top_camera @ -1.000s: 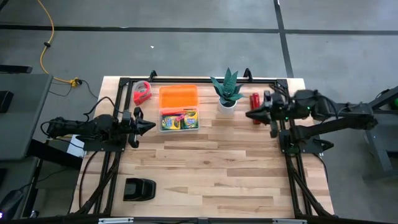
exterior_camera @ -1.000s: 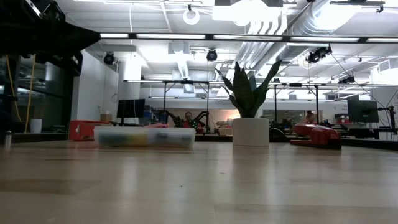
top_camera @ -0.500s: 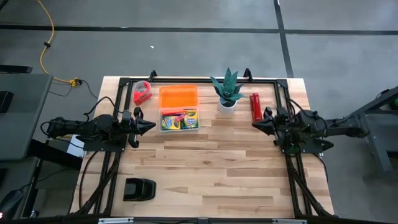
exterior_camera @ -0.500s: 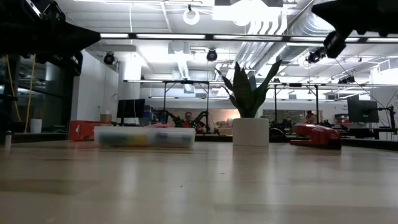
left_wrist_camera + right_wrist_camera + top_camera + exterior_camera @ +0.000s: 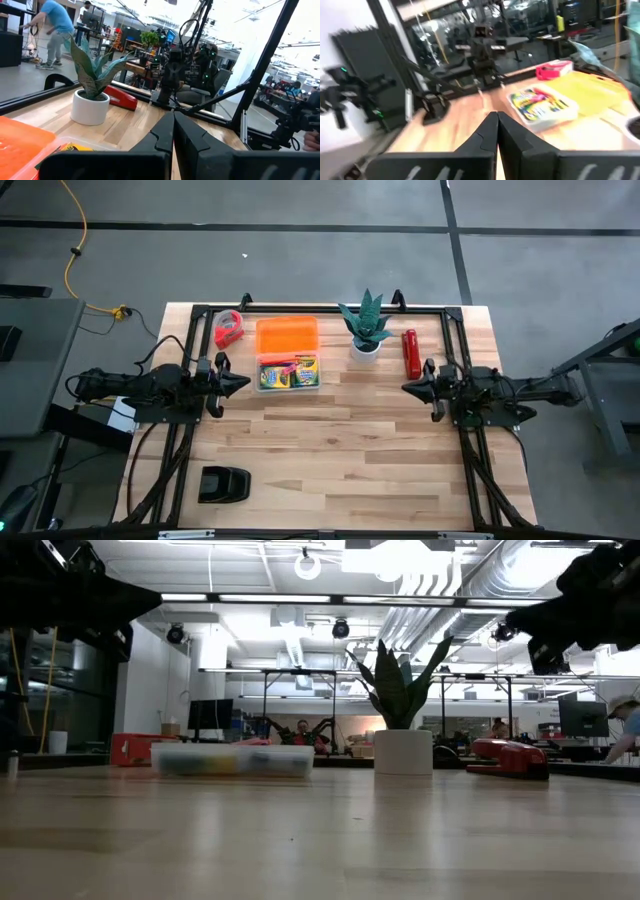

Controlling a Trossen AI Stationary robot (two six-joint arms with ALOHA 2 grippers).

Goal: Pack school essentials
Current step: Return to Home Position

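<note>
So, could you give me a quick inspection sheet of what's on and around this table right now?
Surface: wooden table, no spills seen.
Job's things: crayon boxes lie inside the clear supply box; its orange lid lies open behind it.
Clutter: potted plant, red stapler lying flat, small red object, squat black object.
Grippers: left gripper shut, near the table's left edge; right gripper shut, near the right edge; neither holds anything.
Cables: yellow cable on the floor.
Surroundings: a person in a blue shirt in the room beyond.
</note>
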